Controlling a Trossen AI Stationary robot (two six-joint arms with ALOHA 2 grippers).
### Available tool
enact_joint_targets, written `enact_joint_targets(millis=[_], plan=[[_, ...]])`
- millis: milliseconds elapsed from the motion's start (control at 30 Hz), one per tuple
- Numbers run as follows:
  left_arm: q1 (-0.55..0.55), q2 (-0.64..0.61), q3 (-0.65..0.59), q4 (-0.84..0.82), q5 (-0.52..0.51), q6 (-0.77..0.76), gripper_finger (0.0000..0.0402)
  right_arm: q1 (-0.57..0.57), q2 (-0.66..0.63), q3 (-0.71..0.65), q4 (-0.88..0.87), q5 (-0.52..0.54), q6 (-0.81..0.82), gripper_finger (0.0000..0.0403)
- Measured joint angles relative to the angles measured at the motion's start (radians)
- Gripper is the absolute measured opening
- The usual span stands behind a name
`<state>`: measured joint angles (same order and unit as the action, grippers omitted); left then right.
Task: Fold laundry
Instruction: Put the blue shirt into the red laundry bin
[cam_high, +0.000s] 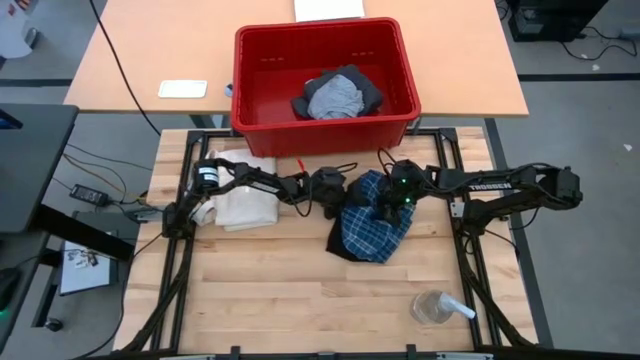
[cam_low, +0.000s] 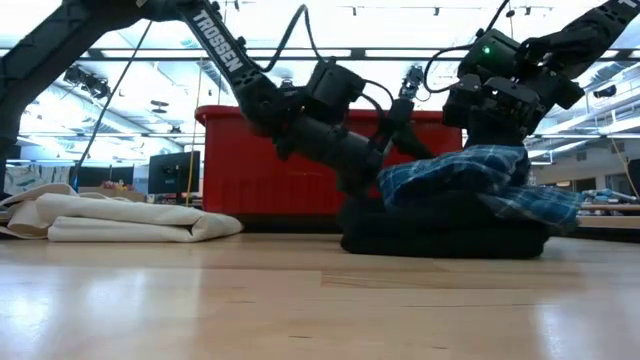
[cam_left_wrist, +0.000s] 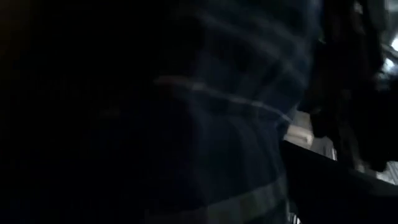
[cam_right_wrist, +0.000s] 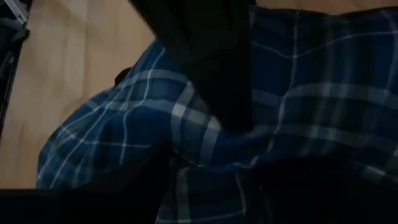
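Note:
The blue-and-white plaid garment (cam_high: 372, 228) lies bunched on the wooden table (cam_high: 280, 290), on top of black cloth (cam_low: 440, 238) that shows at its near left edge (cam_high: 343, 250). My left gripper (cam_high: 333, 193) is low at the pile's left side, against the plaid (cam_low: 365, 165). My right gripper (cam_high: 397, 203) is on top of the pile (cam_low: 500, 135). Plaid cloth fills both wrist views (cam_left_wrist: 236, 112) (cam_right_wrist: 298, 124). A grey garment (cam_high: 335, 97) lies on another black one in the red bin (cam_high: 325, 128).
The red bin stands just past the table's far edge. A folded cream cloth (cam_high: 245, 203) lies at the far left under the left arm. A clear plastic cup (cam_high: 435, 307) lies near the front right. Bare wood (cam_high: 260, 300) spans the near half.

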<state>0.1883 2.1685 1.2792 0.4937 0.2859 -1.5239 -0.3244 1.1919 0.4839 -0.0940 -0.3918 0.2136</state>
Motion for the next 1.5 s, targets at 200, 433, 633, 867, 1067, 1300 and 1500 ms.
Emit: enact_joint_targets(millis=[200, 433, 633, 867, 1067, 1300, 1500], plan=[[0.019, 0.0, 0.047, -0.079, 0.027, 0.112, 0.0243, 0.001, -0.013, 0.003, -0.043, 0.001, 0.011, 0.0272], [0.046, 0.0, 0.05, -0.039, 0.052, 0.16, 0.0033, -0.007, -0.101, 0.137, -0.386, 0.013, -0.005, 0.0271], [0.069, -0.019, 0.054, 0.077, 0.104, 0.126, 0.003, -0.012, -0.2, 0.308, -0.745, 0.104, -0.004, 0.0271], [0.067, -0.091, 0.123, 0.077, 0.192, 0.159, 0.003, -0.047, -0.317, 0.526, -1.028, 0.325, 0.026, 0.0271], [0.072, -0.095, 0.304, -0.05, 0.25, 0.23, 0.003, -0.106, -0.409, 0.635, -1.033, 0.437, 0.038, 0.0271], [0.159, -0.095, 0.598, -0.375, 0.236, 0.447, 0.003, -0.187, -0.466, 0.783, -1.077, 0.54, 0.055, 0.0271], [0.304, -0.097, 0.745, -0.499, 0.236, 0.523, 0.003, -0.215, -0.519, 0.858, -0.995, 0.619, 0.056, 0.0271]])
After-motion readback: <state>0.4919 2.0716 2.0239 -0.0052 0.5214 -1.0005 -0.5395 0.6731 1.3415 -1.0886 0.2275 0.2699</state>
